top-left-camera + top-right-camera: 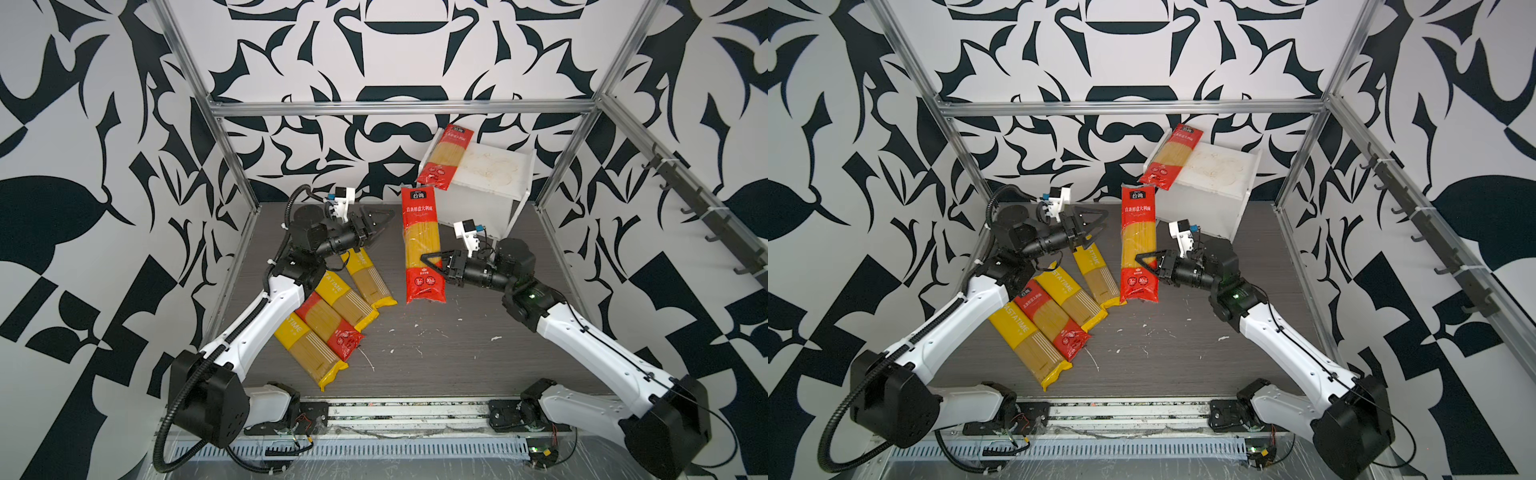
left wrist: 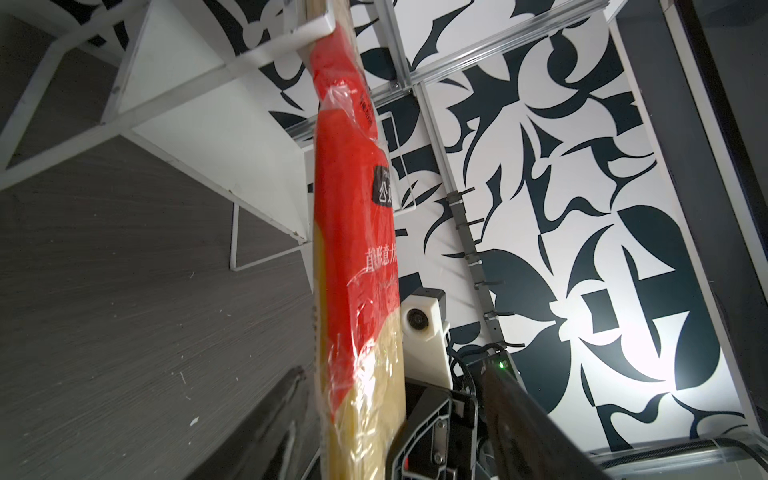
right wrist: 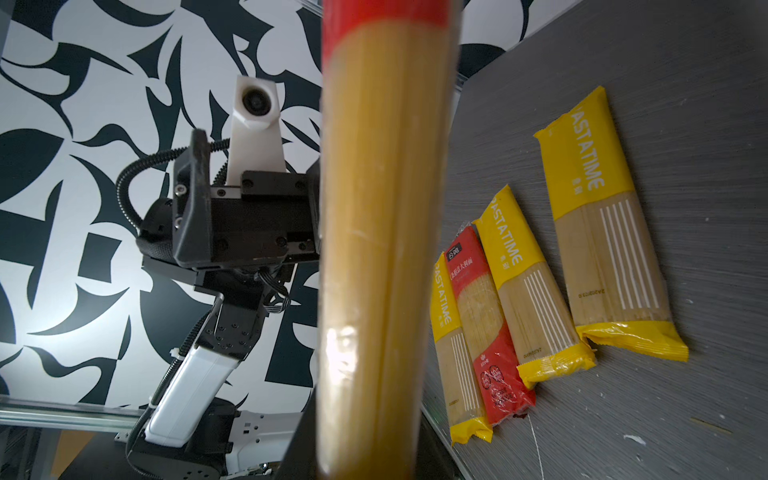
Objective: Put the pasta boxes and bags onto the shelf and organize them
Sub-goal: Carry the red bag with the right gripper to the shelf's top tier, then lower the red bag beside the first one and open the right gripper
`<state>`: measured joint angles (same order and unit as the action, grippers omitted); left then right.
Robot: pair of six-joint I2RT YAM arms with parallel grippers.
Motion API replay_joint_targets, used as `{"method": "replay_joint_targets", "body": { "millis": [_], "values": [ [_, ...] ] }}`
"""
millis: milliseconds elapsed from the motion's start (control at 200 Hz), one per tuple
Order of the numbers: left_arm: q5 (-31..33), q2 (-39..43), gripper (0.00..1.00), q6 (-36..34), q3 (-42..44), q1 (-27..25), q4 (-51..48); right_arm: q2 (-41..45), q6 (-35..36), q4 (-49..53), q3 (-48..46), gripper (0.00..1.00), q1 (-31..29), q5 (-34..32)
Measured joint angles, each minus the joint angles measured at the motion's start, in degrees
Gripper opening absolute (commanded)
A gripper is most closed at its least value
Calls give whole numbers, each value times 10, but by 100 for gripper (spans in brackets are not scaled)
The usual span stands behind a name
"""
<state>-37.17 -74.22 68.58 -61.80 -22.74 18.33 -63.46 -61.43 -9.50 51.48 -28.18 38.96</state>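
Four packets lie fanned near the tabletop's [image 1: 436, 353] front left corner: three yellow PASTATIME packets [image 1: 347, 305] and a red-ended packet [image 1: 328, 324] between two of them, not yet shelved. Over the middle, the right gripper [image 1: 428, 261] is clamped on a second red spaghetti packet [image 1: 419, 228] within its clear section, probably for balance; the left gripper [image 1: 382, 226] sits beside it, jaws spread, holding nothing. At the back right corner the white shelf [image 1: 498, 166] carries a third red packet [image 1: 446, 158] along its left edge, leaving room alongside
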Motion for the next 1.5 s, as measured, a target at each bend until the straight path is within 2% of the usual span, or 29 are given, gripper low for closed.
{"method": "replay_joint_targets", "body": {
  "millis": [270, 550, 710, 1040, 1185, 1345, 1400, 1450, 1500],
  "values": [
    [-3, 20, 72, -7, 20, 15, -5, -26, 23, 92, 146, 2, 41, 2],
    [-1, 21, 71, -26, 50, 15, -20, -115, 33, 172, 335, 2, 176, 3],
    [8, 21, 71, -43, 77, 15, -39, -173, 32, 203, 393, 2, 232, -26],
    [14, 20, 71, -56, 101, 15, -49, -304, 22, 237, 449, 2, 248, -52],
    [16, 19, 71, -56, 102, 15, -49, -337, 5, 232, 476, 3, 250, -40],
    [17, 2, 71, -56, 110, 15, -42, -357, 3, 235, 498, 9, 250, -37],
    [18, -3, 71, -56, 114, 15, -42, -361, 5, 246, 508, 15, 250, -37],
    [18, -6, 71, -56, 116, 15, -42, -367, 10, 262, 522, 28, 251, -38],
    [18, -8, 71, -56, 117, 15, -42, -375, 19, 278, 538, 46, 252, -40]
  ]
}}
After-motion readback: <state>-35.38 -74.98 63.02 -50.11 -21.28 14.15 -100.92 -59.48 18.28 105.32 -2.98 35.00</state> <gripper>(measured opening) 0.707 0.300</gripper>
